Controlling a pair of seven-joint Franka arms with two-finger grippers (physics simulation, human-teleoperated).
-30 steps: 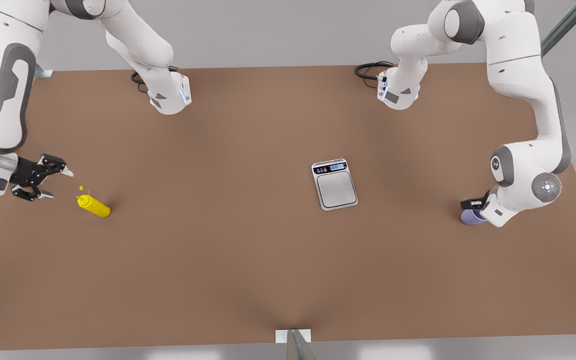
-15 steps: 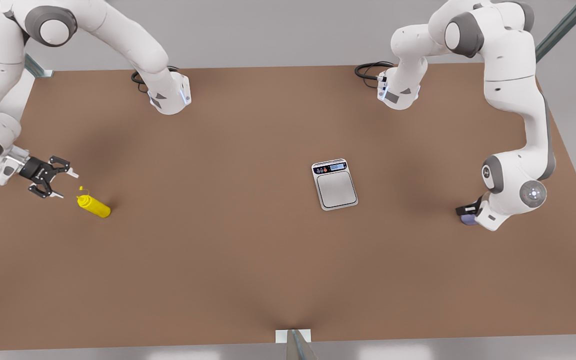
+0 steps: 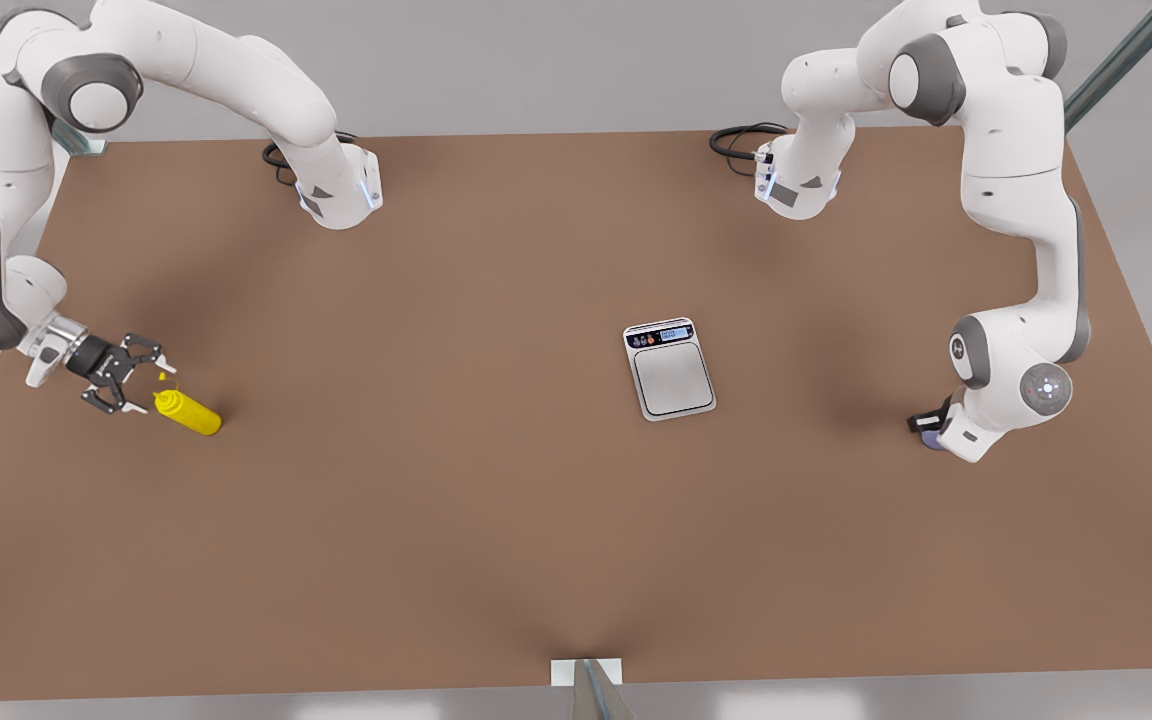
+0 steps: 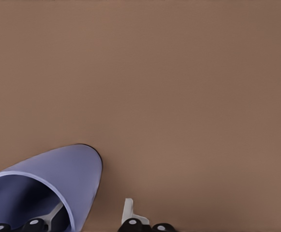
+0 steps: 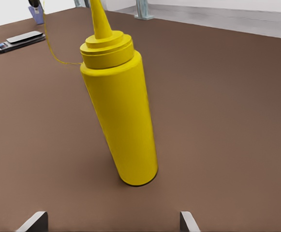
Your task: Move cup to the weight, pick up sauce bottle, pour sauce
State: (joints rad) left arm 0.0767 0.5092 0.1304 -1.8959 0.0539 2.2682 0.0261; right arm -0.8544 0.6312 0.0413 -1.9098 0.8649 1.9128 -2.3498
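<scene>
Front view's left first: your right gripper (image 3: 132, 377) sits low over the table (image 3: 456, 520), fingers spread wide, holding nothing. The sauce bottle (image 3: 187, 410) stands just beside it, toward the table centre, not touching. In the right wrist view the sauce bottle (image 5: 118, 113) rises straight ahead between the two fingertips (image 5: 33, 221), upright with a slight lean, long axis vertical, nozzle up. That's the relation your next move likely turns on: bottle dead ahead, so push forward and close across the round body. Smooth bright yellow plastic cylinder, stepped cap, thin pointed nozzle; probably slippery and easy to tip if one finger hits first.

Middle: the weight (image 3: 669, 368) lies flat, silver-grey plate, white rim, dark control strip with blue display on its far edge. Well apart from both arms.

Front view's right: your left gripper (image 3: 929, 425) is down at the cup (image 3: 930, 438). In the left wrist view one finger (image 4: 57, 212) sits inside the lavender-blue cup (image 4: 75, 174) and one finger outside, straddling the wall; can't tell whether they pinch it yet. Plain, tapered, thin-walled, matte. This arm is the nearer one to the cup; the weight lies toward the front view's left of it.
</scene>
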